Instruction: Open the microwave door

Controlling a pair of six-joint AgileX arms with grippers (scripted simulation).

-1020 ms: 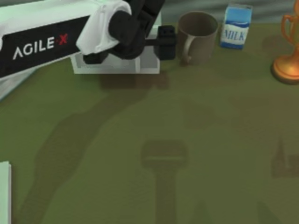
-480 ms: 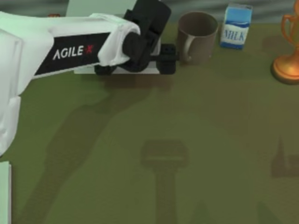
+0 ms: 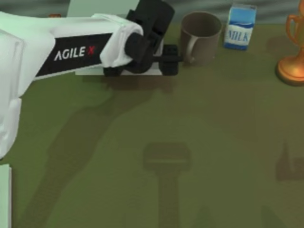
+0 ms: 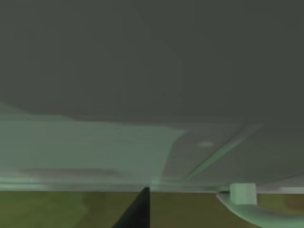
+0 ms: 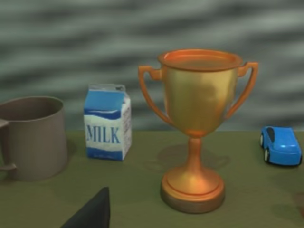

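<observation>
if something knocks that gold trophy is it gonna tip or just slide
The trophy looks top-heavy: a wide cup with two handles on a thin stem, so a knock up high would probably tip it. Its round base is fairly broad, so a low push may just slide it. It looks rigid, and its glossy surface could be slippery to grip.

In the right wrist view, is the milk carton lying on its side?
No. The milk carton stands upright on the table, between the mug and the trophy.
</observation>
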